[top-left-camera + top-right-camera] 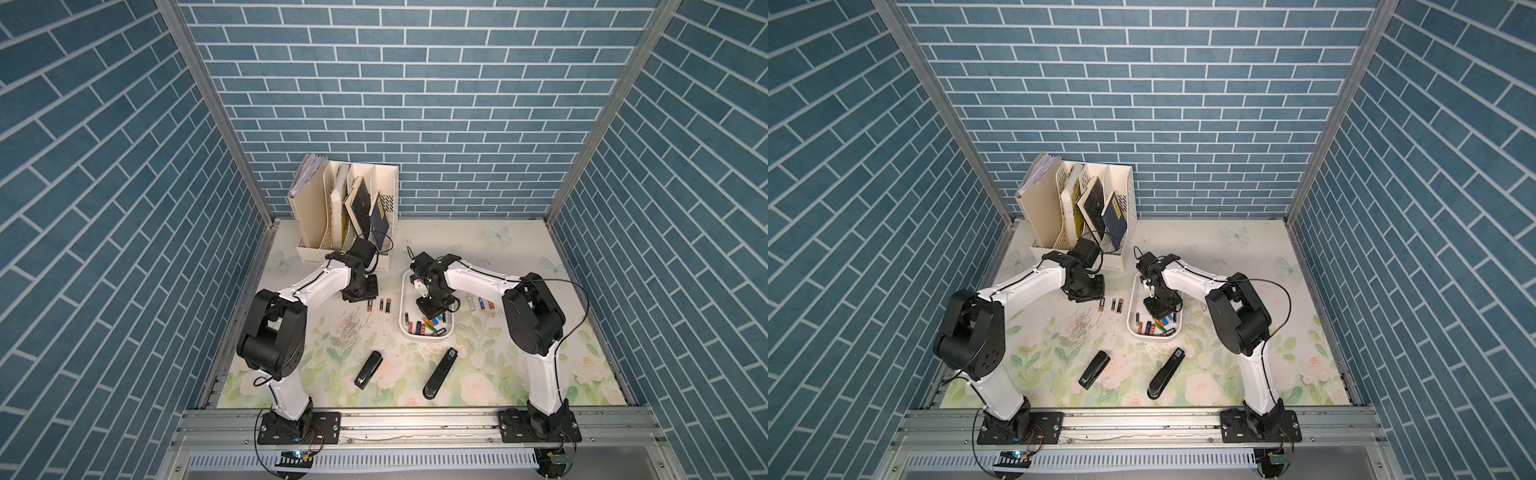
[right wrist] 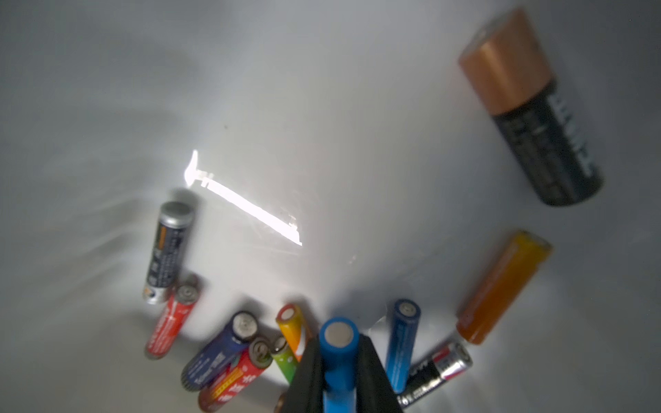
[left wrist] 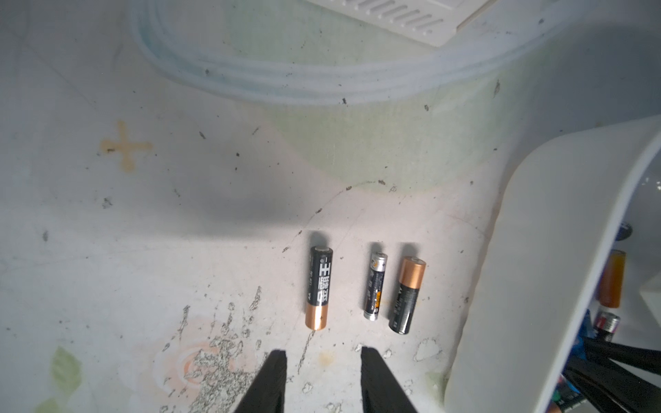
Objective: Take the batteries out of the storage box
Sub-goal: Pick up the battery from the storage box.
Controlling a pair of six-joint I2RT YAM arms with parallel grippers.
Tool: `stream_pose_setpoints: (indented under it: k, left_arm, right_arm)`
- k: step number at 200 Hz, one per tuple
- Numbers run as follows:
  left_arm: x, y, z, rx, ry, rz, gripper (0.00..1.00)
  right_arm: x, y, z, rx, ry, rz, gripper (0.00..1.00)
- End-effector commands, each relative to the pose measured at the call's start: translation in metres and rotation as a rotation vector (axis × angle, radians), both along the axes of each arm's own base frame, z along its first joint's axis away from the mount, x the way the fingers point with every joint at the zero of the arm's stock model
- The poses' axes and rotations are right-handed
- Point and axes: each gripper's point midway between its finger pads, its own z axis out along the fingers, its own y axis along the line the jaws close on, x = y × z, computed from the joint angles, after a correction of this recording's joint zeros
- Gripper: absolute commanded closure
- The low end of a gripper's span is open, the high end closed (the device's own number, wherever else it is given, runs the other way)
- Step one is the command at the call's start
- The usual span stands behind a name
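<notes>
Two black fingers (image 2: 311, 375) of the right gripper (image 2: 338, 339) are clamped on a blue battery (image 2: 338, 372), one finger on each side of it. The cell's flat end faces the wrist camera. The gripper reaches down into the storage box (image 2: 322, 89), a shallow white tray (image 1: 424, 339) (image 1: 1152, 338) lying right of centre on the flowered table (image 1: 498, 365).

Around the held cell, other batteries (image 1: 426, 326) (image 1: 1154, 326) lie on the box floor at the end nearer the robot. They include a second blue one (image 2: 402, 343) just beside it, a red one (image 2: 168, 329), an orange one (image 2: 500, 289) and a silver-capped dark one (image 2: 166, 250). A copper-topped black one (image 2: 533, 107) lies apart from the cluster.

The left gripper (image 3: 322, 357) is low over the table, left of the box, with its fingers apart and nothing between them. Just beyond its tips three batteries (image 1: 379, 305) lie side by side on the table without touching. Two are black and copper (image 3: 318, 286) (image 3: 407, 295), with a thinner dark one (image 3: 375, 286) between them.

Three more cells (image 1: 481, 303) lie on the table right of the box. Two black staplers (image 1: 368, 369) (image 1: 440, 372) lie nearer the robot. A cream file organizer (image 1: 311, 208) with books stands at the back left.
</notes>
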Motion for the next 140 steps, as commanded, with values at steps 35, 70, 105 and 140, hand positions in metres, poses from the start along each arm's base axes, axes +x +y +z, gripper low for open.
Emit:
stream_pose_setpoints:
  k: [35, 70, 105, 140]
  left_arm:
    - [0.000, -0.018, 0.009, -0.057, -0.060, 0.015, 0.60]
    - [-0.007, -0.020, 0.016, -0.060, -0.075, 0.002, 0.59]
    - [-0.015, -0.019, 0.020, -0.064, -0.076, 0.002, 0.59]
    - [-0.017, -0.019, 0.023, -0.070, -0.082, -0.012, 0.59]
  right_arm:
    - [0.002, 0.003, 0.011, -0.017, 0.018, 0.038, 0.88]
    - [0.006, 0.006, 0.022, 0.007, -0.008, 0.027, 0.88]
    - [0.008, 0.008, 0.027, 0.027, -0.028, 0.019, 0.88]
    - [0.015, 0.008, 0.031, 0.033, -0.037, 0.002, 0.89]
